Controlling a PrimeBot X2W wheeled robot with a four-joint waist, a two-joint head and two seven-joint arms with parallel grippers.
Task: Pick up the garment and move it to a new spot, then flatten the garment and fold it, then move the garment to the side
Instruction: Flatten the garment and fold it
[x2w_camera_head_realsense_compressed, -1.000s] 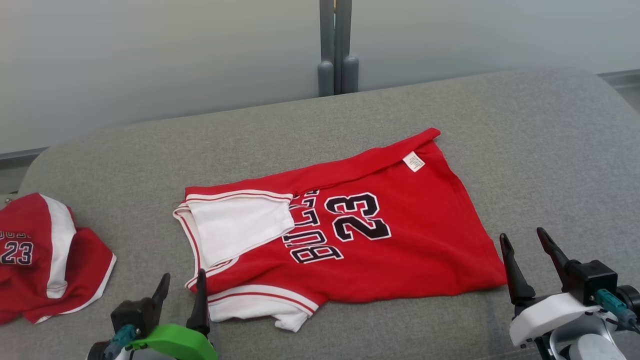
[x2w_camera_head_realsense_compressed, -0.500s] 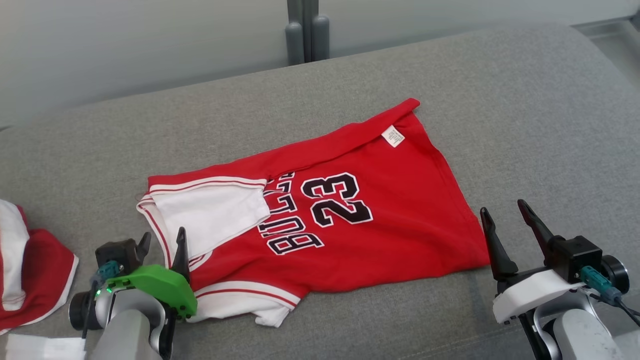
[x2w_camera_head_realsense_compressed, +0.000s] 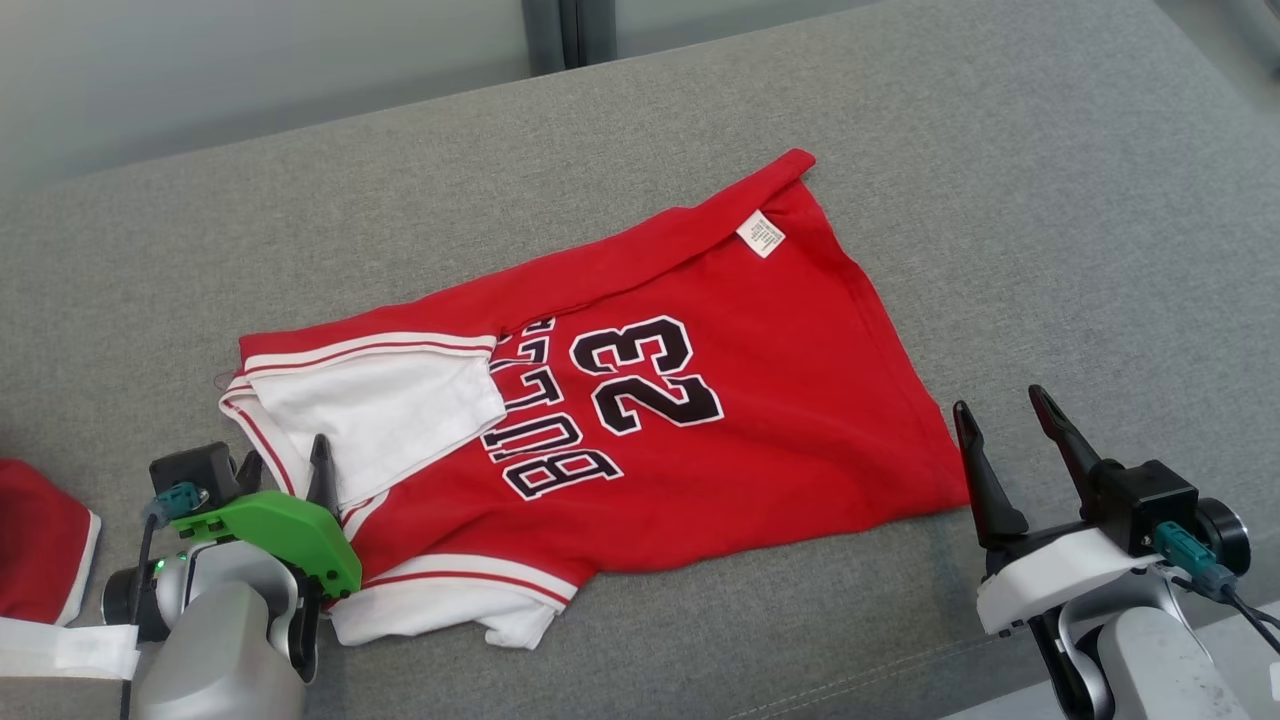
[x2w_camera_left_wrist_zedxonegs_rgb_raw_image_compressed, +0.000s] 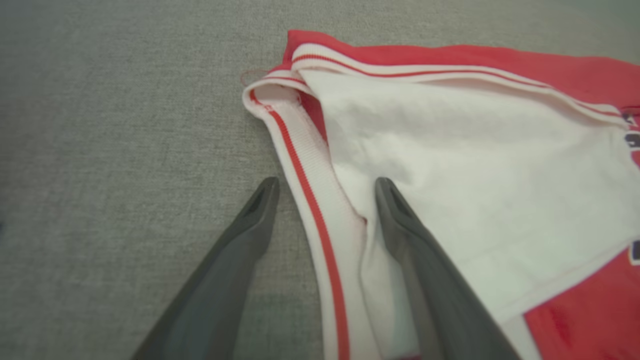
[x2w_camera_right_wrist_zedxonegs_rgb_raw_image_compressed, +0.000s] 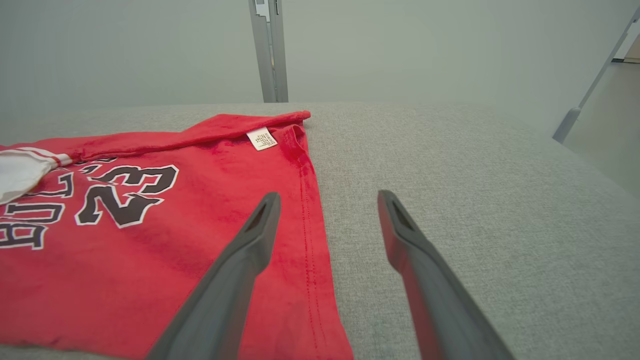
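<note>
Red jersey (x2w_camera_head_realsense_compressed: 640, 400) lies mostly spread on the grey couch cushion (x2w_camera_head_realsense_compressed: 1000, 200), shoulders to the left, hem to the right, white panel rumpled. Left gripper (x2w_camera_left_wrist_zedxonegs_rgb_raw_image_compressed: 325, 185): fingers spread, empty, straddling the striped trim at the shoulder end. Right gripper (x2w_camera_right_wrist_zedxonegs_rgb_raw_image_compressed: 327, 197): fingers spread, empty, held above the cushion just right of the hem edge. Pickup looks about to start. To do it well, close the left alone on the trim, already low, and draw the shoulder end out while the right stays open and waits. Keep off the second red garment (x2w_camera_head_realsense_compressed: 40, 550) nearby.
</note>
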